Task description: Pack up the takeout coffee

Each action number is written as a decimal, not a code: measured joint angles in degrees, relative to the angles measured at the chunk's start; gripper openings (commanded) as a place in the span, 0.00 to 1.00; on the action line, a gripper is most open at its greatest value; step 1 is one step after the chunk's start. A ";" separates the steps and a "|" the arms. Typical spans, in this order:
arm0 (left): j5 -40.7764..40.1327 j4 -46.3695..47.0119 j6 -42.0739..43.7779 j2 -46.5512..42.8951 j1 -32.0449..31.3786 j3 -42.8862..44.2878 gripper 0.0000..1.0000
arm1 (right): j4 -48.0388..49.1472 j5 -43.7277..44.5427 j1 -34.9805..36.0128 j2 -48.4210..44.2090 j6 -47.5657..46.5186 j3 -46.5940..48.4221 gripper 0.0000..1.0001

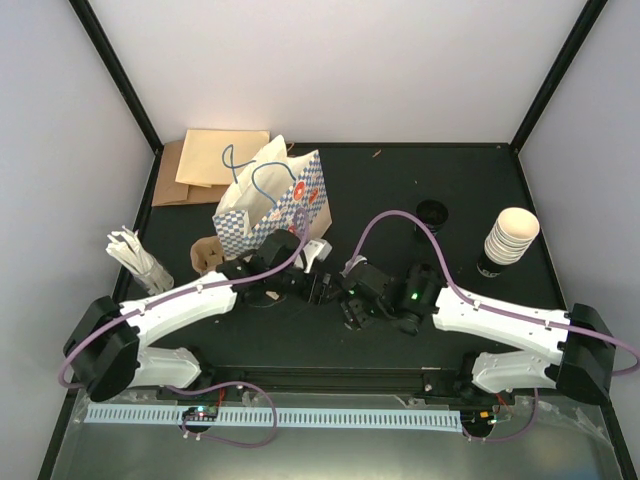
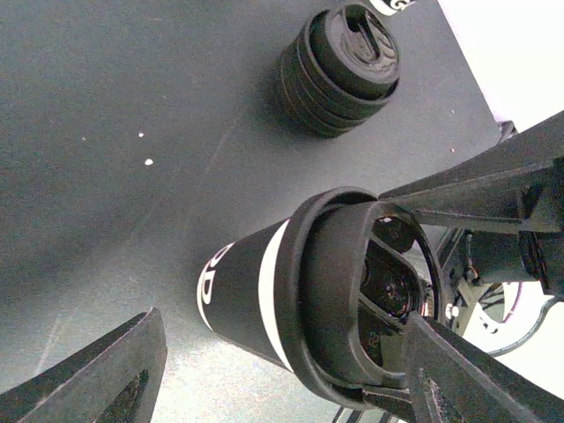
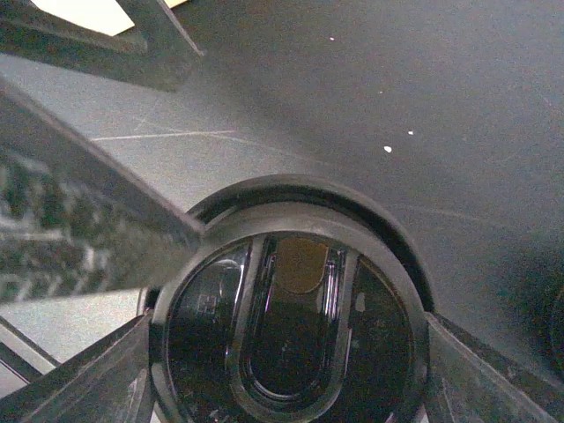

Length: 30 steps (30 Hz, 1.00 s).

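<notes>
The black table (image 1: 450,170) is matte with pale specks and thin scratches, and white walls (image 1: 350,60) close it on three sides; the bag (image 1: 280,200) stands left of centre, the lid stack (image 1: 432,214) and the cup stack (image 1: 508,238) on the right, with open surface between bag and lid stack and along the far edge. The cup (image 2: 242,295) is at centre front, its lid (image 3: 291,264) on it; the right gripper (image 3: 289,339) is clamped on the lid's rim; the left gripper (image 2: 284,324) is spread wide around the cup, one finger well off its side.
</notes>
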 measured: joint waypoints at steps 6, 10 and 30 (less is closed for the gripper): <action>0.81 1.07 0.63 3.04 -1.31 0.00 0.76 | 1.25 0.59 0.59 -0.28 0.02 -0.70 0.78; 1.31 1.44 0.76 5.31 -1.57 0.39 0.70 | 1.75 0.81 0.70 -0.48 0.04 -1.01 0.81; -1.68 0.83 2.62 8.33 -4.35 4.20 0.66 | 1.53 4.79 1.25 -9.77 2.01 -3.41 0.96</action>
